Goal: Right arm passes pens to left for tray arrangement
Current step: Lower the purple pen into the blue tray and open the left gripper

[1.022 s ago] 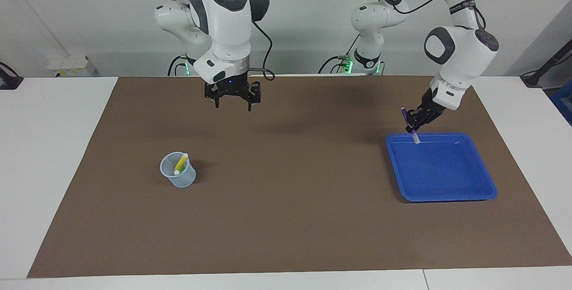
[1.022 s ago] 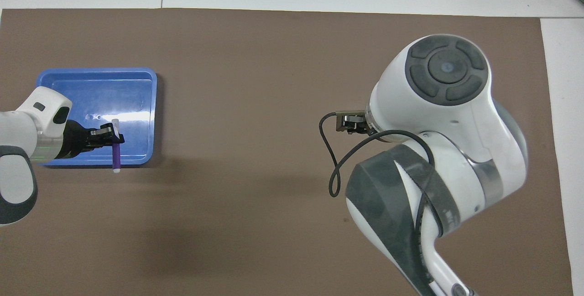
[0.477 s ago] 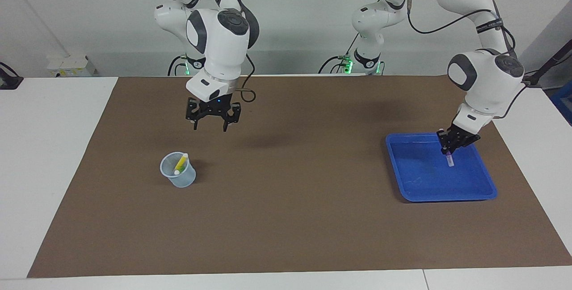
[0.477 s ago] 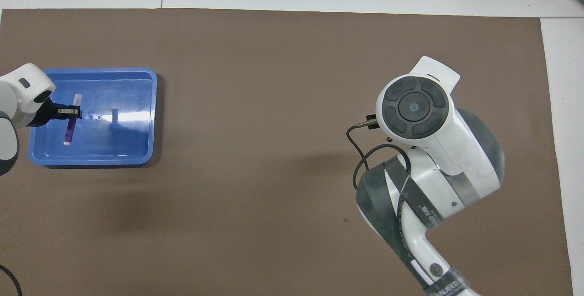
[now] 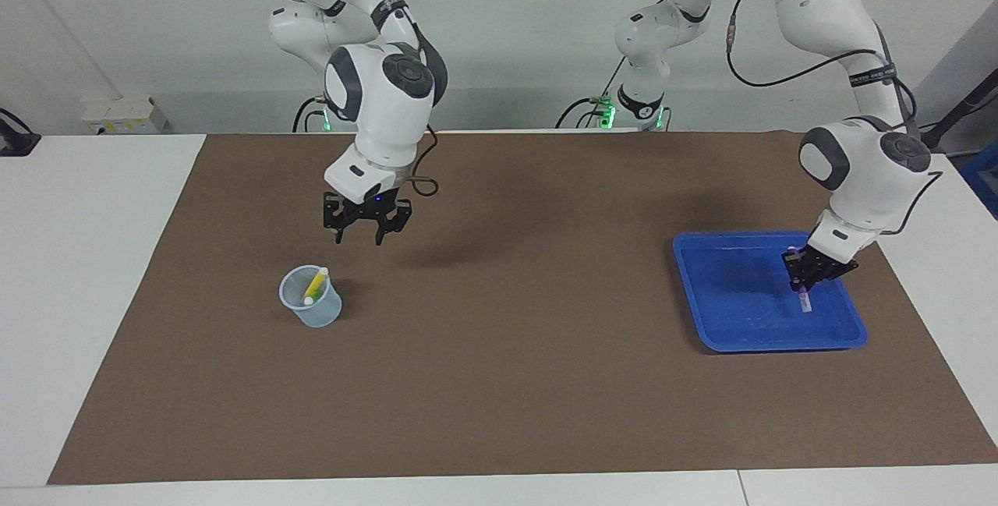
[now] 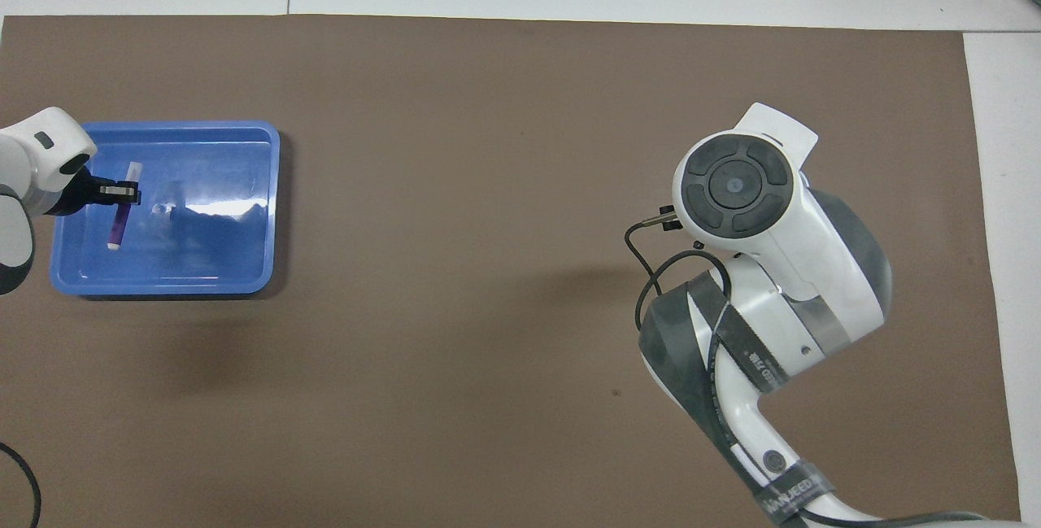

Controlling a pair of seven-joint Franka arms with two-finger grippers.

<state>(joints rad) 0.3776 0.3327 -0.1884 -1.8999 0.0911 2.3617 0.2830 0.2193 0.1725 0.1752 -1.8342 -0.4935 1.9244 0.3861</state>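
At the right of the facing view I see the glossy blue tray [image 5: 733,334], oblong with rounded corners and a raised rim, on the matte brown mat [image 5: 507,381]. My left gripper [image 5: 804,285] is low inside it, clamped on the slim purple pen [image 5: 805,302], whose whitish tip points down at the tray floor. Half a second ago that gripper was nearer the tray's middle; now it is closer to the rim at the frame's right. Left of centre, my right gripper [image 5: 360,235] hangs over the mat above the translucent ribbed cup [image 5: 313,309], its fingers apart, narrower than a second ago. The yellow pen [image 5: 316,284] leans in the cup.

In the overhead view, at the left edge, the tray [image 6: 244,268] shows bright glare on its floor, and the pen [image 6: 119,223] is held in the left gripper [image 6: 122,193]. The right arm's round grey cap is in the right half and hides its gripper. A band on that arm carries writing I cannot read.
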